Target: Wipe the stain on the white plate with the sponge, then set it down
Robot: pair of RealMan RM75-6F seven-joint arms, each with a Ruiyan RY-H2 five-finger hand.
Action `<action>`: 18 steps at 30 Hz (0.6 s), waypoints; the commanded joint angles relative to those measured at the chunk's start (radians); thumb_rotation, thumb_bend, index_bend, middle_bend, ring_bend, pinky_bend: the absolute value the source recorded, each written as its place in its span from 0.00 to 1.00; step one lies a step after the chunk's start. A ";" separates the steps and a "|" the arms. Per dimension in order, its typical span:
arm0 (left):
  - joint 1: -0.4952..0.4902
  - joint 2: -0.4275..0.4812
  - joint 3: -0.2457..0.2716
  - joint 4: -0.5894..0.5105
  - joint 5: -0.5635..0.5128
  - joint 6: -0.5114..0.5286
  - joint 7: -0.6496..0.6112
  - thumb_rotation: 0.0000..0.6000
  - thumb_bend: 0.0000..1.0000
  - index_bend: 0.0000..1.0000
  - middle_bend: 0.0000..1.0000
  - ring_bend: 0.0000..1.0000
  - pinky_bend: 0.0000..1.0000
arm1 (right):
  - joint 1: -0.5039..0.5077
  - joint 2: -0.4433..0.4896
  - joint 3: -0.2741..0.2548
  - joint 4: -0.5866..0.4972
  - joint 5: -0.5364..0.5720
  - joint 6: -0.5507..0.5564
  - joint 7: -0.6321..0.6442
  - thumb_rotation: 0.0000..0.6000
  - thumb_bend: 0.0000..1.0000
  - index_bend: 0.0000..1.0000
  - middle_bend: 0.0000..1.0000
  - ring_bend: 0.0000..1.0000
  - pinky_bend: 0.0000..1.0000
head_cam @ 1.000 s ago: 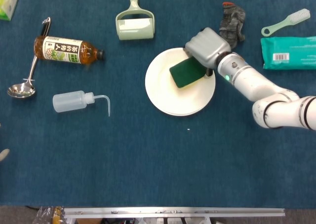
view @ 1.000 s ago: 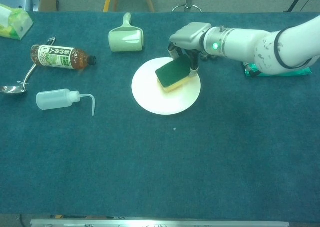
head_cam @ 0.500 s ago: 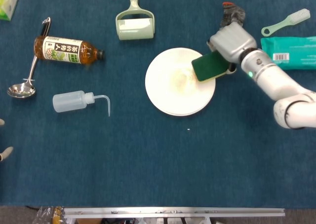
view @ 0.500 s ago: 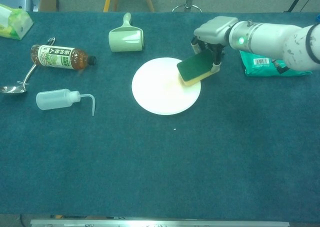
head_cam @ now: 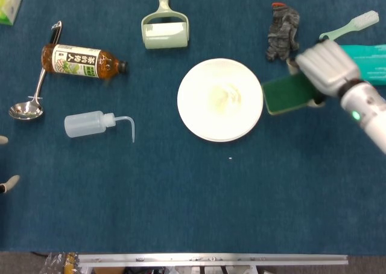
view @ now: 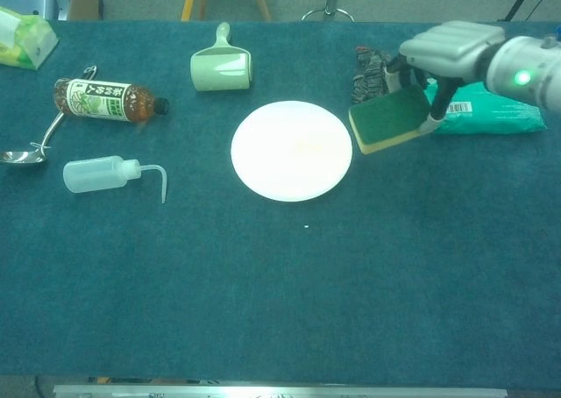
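The white plate [head_cam: 199, 114] [view: 272, 166] lies mid-table with a faint yellowish smear [head_cam: 224, 96] near its centre. My right hand [head_cam: 325, 67] [view: 451, 46] grips the green-topped, yellow-bottomed sponge [head_cam: 286, 95] [view: 390, 119] by its right end. The sponge hangs tilted just past the plate's right rim, off the plate. I cannot tell if it touches the cloth. Only two pale fingertips [head_cam: 8, 183] of my left hand show at the head view's left edge, with nothing visibly in them.
A grey rag [head_cam: 282, 31] and a teal packet [head_cam: 368, 63] lie close behind the sponge, with a green brush [head_cam: 350, 26] beyond. A lint roller [head_cam: 164, 29], tea bottle [head_cam: 81, 61], ladle [head_cam: 27, 108] and squeeze bottle [head_cam: 90, 123] lie to the left.
My right hand has carried the sponge rightward off the plate, from the plate's middle to beyond its right rim. The smear on the plate is now uncovered.
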 commanded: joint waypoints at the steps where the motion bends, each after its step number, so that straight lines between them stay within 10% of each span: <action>1: -0.003 0.001 -0.001 -0.004 0.002 0.000 0.005 1.00 0.00 0.29 0.20 0.26 0.51 | -0.076 0.043 -0.043 -0.070 -0.075 0.066 0.009 1.00 0.01 0.52 0.57 0.46 0.28; 11: -0.015 0.001 0.001 -0.023 0.004 -0.009 0.027 1.00 0.00 0.29 0.20 0.26 0.51 | -0.162 0.026 -0.111 -0.074 -0.020 0.032 -0.072 1.00 0.01 0.52 0.53 0.42 0.28; 18: -0.015 0.002 0.001 -0.027 -0.003 -0.012 0.030 1.00 0.00 0.29 0.20 0.26 0.51 | -0.095 0.022 -0.130 -0.078 0.224 -0.078 -0.160 1.00 0.00 0.00 0.05 0.16 0.28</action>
